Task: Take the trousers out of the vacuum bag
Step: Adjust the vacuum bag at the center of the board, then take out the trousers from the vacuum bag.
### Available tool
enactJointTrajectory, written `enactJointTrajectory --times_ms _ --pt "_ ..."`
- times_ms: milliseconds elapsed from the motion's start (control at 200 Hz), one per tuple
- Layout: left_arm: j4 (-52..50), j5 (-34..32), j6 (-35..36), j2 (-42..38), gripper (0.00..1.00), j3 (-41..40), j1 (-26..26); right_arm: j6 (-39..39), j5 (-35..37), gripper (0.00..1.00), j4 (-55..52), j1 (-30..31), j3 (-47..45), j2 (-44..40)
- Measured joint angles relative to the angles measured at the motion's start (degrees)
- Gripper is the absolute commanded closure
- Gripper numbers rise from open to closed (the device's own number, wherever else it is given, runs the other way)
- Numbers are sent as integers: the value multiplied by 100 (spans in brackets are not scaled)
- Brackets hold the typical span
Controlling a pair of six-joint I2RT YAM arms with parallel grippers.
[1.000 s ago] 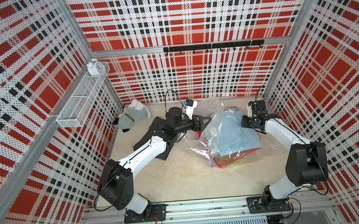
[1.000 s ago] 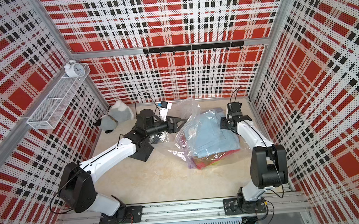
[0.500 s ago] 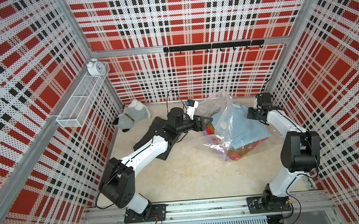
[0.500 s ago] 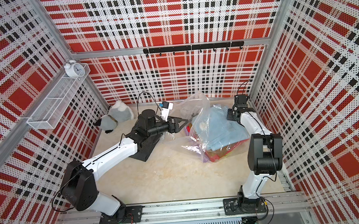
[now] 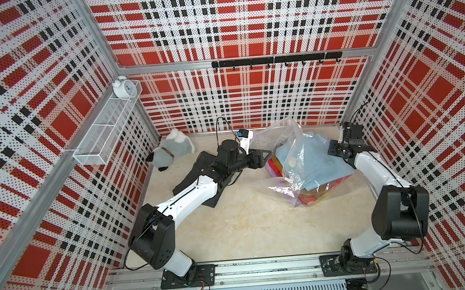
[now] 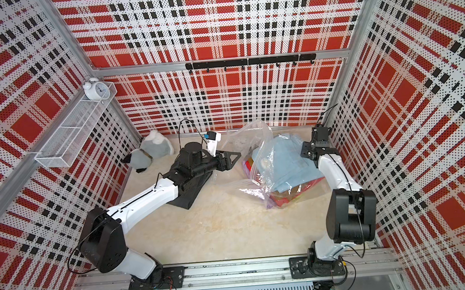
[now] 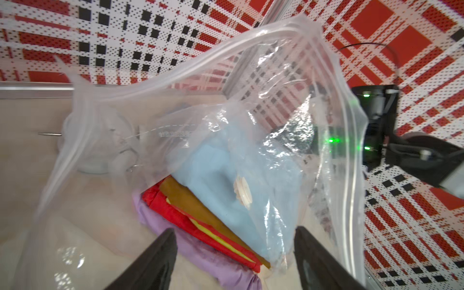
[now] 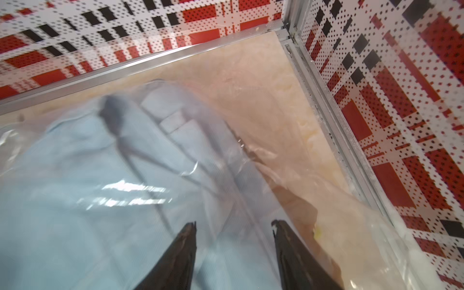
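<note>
Left gripper (image 5: 268, 155): jaws parted, nothing held, levelled at the open mouth of the vacuum bag (image 5: 291, 136), which is lying toward the far right corner of the tabletop (image 5: 245, 220). Charcoal-black trousers (image 5: 190, 178): already out of the bag, spread on the tabletop under the left arm (image 5: 190, 193), toward the left edge. Remaining trousers (image 7: 208, 226): a folded stack, lilac at the bottom, then red, yellow-green, mustard-brown, and light blue on top, lodged inside the bag with the lower folds showing at the mouth. Right gripper (image 8: 233, 226): jaws parted, poised over the bag film covering the light blue pair (image 8: 75, 188); nothing is seen clamped. Risks, as judged: with the closed end unheld, the whole bag may be dragged along when the stack is pulled. Loose film at the mouth may be pinched together with the cloth. Only one layer may be caught, so that the stack is fanned out or unfolded. Poses: left arm stretched low and far from the near edge, wrist held level; right arm (image 5: 379, 174) extended along the right edge, wrist bent down over the bag.
</note>
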Motion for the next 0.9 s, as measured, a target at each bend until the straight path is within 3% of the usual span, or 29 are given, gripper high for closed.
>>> enactJointTrajectory --times_ms 210,386,621,902 --pt "-155 -372 103 -31 22 -76 188 -96 129 36 -684 1370 437 -914" --pt "-186 -494 125 -243 22 -385 350 -87 195 30 -1193 2044 1447 -1180" --pt "-168 -538 129 -605 22 -599 422 -227 479 30 -1502 3082 2763 -660" --pt "-127 -577 166 -868 22 -658 422 -297 1281 31 -2081 3268 3012 267"
